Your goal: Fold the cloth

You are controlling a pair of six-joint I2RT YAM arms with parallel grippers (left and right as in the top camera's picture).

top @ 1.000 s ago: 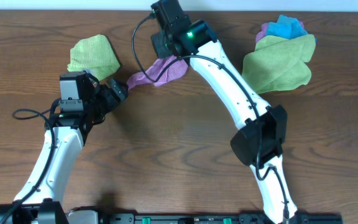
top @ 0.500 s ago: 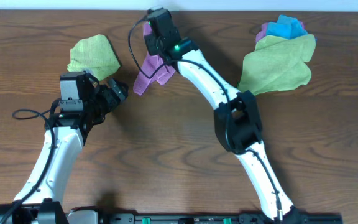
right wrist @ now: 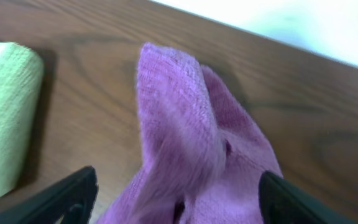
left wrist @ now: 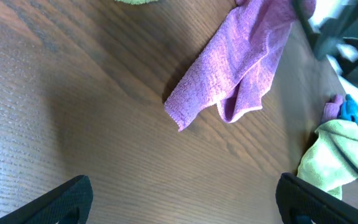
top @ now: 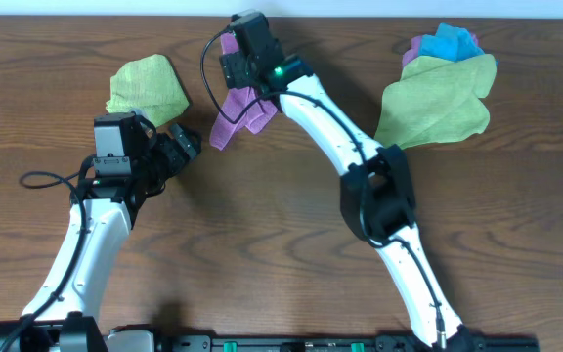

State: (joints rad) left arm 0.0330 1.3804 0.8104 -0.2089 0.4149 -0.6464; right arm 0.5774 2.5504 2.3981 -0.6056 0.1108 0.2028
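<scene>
The purple cloth lies crumpled in a narrow bunch on the wooden table, near the far edge. My right gripper hovers over its upper end. In the right wrist view the jaws stand wide apart, and the purple cloth rises in a fold between them without being pinched; that gripper is open. My left gripper sits just left of the cloth's lower tip, open and empty. From the left wrist the purple cloth lies ahead of the open left gripper, apart from it.
A folded light-green cloth lies at the far left, close to my left gripper. At the far right is a pile with a large green cloth, a blue one and a purple one. The table's far edge is just behind the right gripper.
My right arm swung left, dragging the purple cloth from a sideways strip into an upright bunch. Its jaws then opened and let go of the cloth. The left arm has not moved.
</scene>
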